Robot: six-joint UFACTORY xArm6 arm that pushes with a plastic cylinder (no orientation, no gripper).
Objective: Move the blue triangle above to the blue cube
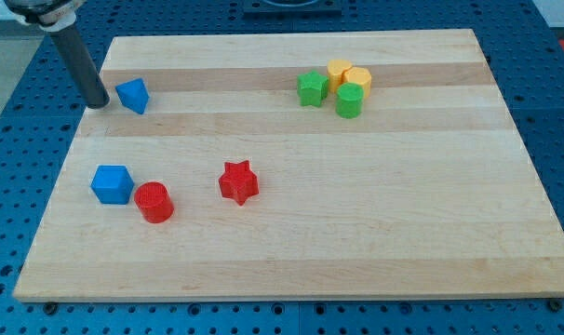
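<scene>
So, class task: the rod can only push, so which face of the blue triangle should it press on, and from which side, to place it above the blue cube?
Only a short move is likely needed. The blue triangle already lies toward the view's top from the blue cube, slightly to the right. My tip sits just left of it, so circle round and nudge its right-hand face leftward.

Wooden board (356, 233) carrying blue triangle (133, 95), blue cube (112, 183), red cylinder (154, 202), red star (238, 181), green star (311, 88), green cylinder (349, 100), two yellow blocks (348, 74).

Pale matt wooden board (356, 233) (visibly grained)
</scene>
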